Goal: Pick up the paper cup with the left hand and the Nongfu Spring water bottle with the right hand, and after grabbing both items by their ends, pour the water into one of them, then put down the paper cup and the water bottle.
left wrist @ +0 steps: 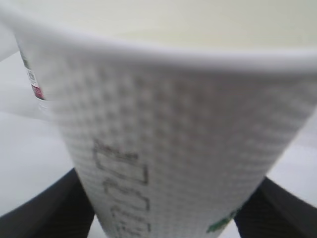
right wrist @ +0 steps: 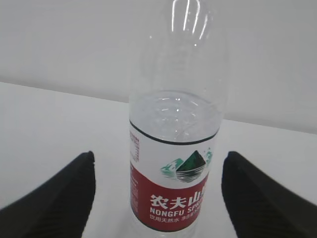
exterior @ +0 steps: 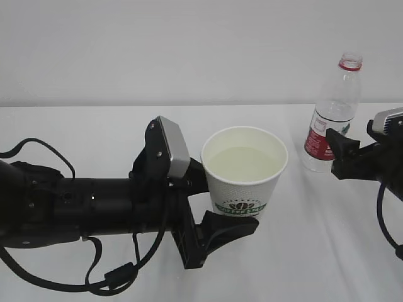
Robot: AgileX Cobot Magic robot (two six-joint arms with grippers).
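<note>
The paper cup (exterior: 244,170), white with a green logo, is filled with water (exterior: 244,161) almost to its rim. My left gripper (exterior: 230,198) has its two black fingers against opposite sides of the cup's lower half. In the left wrist view the cup (left wrist: 188,124) fills the frame, and both fingers (left wrist: 49,208) meet its wall. Whether its base rests on the table I cannot tell. The Nongfu Spring water bottle (exterior: 330,119) stands upright and capless at the right. My right gripper (exterior: 337,157) is open beside it, with clear gaps on both sides of the bottle (right wrist: 173,148).
The white table (exterior: 327,251) runs back to a plain white wall. The left arm and its cables (exterior: 94,207) lie across the front left. A strip of the bottle's label (left wrist: 32,79) shows past the cup's left edge in the left wrist view.
</note>
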